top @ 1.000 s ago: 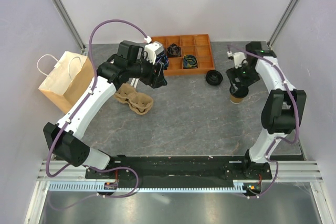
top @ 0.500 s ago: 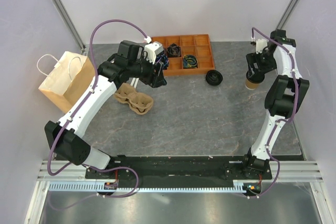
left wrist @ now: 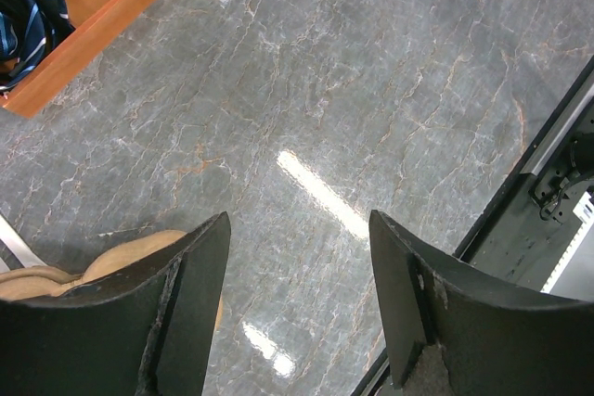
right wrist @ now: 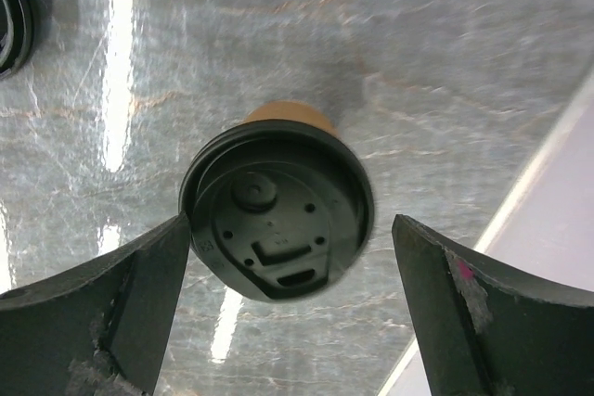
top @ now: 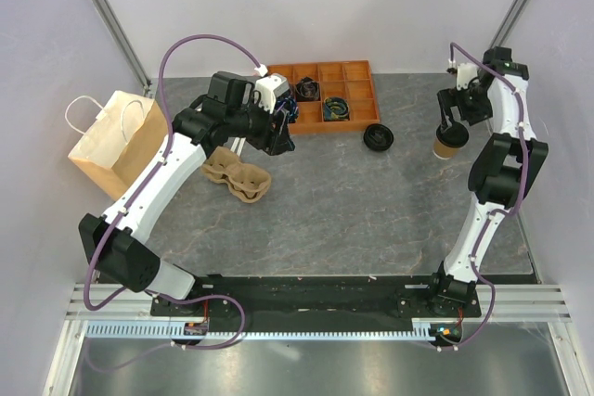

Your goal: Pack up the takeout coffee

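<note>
— Since a second ago, we see that the right arm [top: 506,127] has swung from the middle right of the tabletop [top: 353,201] toward its far right side, and the takeout coffee [top: 449,144] has gone with it; the left arm [top: 176,159] has not shifted.
— Where do we find the cup now?
— Upright near the right wall, to the right of a loose black lid [top: 379,136]; from the right wrist we look straight down on its own black lid, with brown paper showing behind.
— And the right jaws?
— Spread wide, one on each side of the cup; one sits at the lid's rim and we cannot tell whether it touches; the other stands clear.
— And the left jaws?
— Apart, with only bare grey tabletop between them; a pulp cup carrier [top: 238,173] lies just beside them; behind it is an orange compartment tray [top: 357,76]; at the left edge stands a brown paper bag [top: 111,141].
</note>
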Tool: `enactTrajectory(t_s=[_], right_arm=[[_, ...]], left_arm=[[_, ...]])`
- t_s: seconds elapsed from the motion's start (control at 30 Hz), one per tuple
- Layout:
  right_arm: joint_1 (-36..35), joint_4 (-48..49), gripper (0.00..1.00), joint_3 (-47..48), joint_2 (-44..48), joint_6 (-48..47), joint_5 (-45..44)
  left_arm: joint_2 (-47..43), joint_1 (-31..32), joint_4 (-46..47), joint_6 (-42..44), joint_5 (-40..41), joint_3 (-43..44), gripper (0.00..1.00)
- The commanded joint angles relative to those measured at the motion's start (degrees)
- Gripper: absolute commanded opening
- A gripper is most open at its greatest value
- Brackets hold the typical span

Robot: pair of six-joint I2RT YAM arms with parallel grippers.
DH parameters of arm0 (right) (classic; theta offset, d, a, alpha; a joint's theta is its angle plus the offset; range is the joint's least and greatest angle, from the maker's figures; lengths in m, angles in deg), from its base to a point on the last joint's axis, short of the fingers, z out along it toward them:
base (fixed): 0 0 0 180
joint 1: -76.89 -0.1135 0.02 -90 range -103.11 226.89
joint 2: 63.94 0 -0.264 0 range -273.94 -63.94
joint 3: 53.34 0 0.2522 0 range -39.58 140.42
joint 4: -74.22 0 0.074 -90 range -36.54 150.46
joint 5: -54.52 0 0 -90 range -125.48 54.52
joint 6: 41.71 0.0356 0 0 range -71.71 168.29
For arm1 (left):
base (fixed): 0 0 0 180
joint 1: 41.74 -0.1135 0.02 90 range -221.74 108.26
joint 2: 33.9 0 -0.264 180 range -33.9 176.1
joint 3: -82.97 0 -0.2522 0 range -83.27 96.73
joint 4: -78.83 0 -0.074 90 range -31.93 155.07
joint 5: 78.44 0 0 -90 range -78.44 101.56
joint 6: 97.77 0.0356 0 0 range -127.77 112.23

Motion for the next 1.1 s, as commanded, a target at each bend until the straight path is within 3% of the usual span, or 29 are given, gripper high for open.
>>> enactTrajectory(t_s=[0.0,0.43,0.77,0.87,1.07], right_arm=[[0.69,-1.14,0.98,5.42,0.54,0.14,0.80],[-0.19,-6.41,0.98,15.63,5.01,1.28,4.05],[-13.79,-6.16,0.98,5.45,17.06,5.94,10.29],[-18.70,-4.40,0.98,0.87,19.95,8.66,12.40],[-26.45,0.33,0.98,-14.32,24.34,11.30,15.13]], left_arm=[[0.02,-0.46,0.79,1.60,-0.96,0.86,0.70],[-1.13,-2.13,-0.79,3.10,-5.00,0.68,0.74],[-2.44,-7.40,-5.36,6.78,-11.32,1.30,0.83],[-2.80,-10.56,-9.75,11.26,-14.83,2.17,0.85],[-2.01,-15.31,-22.93,31.52,-13.10,6.13,0.86]])
